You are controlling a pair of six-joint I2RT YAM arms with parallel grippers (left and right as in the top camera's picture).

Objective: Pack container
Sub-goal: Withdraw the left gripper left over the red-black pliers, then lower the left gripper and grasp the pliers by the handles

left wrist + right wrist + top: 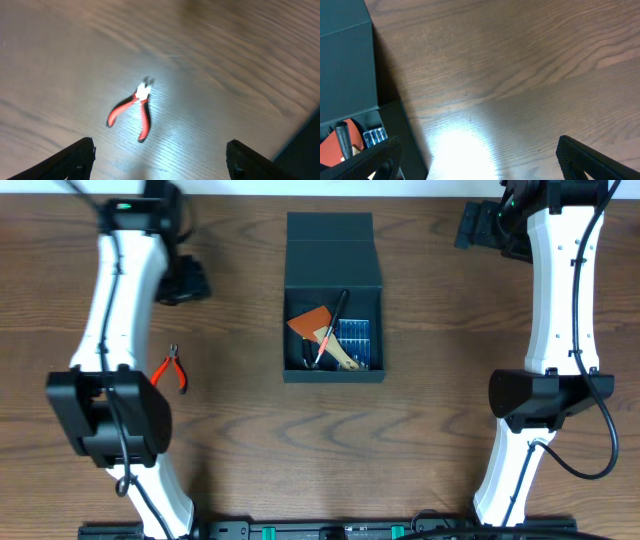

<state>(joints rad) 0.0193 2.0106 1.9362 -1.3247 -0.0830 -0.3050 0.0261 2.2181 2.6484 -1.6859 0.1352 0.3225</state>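
Left end effector (160, 144), right end effector (479, 141) spread wide — container (334, 376) dark teal, lid (330, 255) back.

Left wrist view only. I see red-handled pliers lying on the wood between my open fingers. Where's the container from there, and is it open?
Observer: The container sits mid-table, to the right of the pliers and well apart from them; its flap lid is folded back, so it is open.
Operator: Anything inside?
Observer: Yes. A blue drill-bit case, an orange piece and a black pen-like tool lie in it.
Operator: Right arm in the way?
Observer: No. The right gripper hangs off the container's far right side, fingers open with nothing between them.
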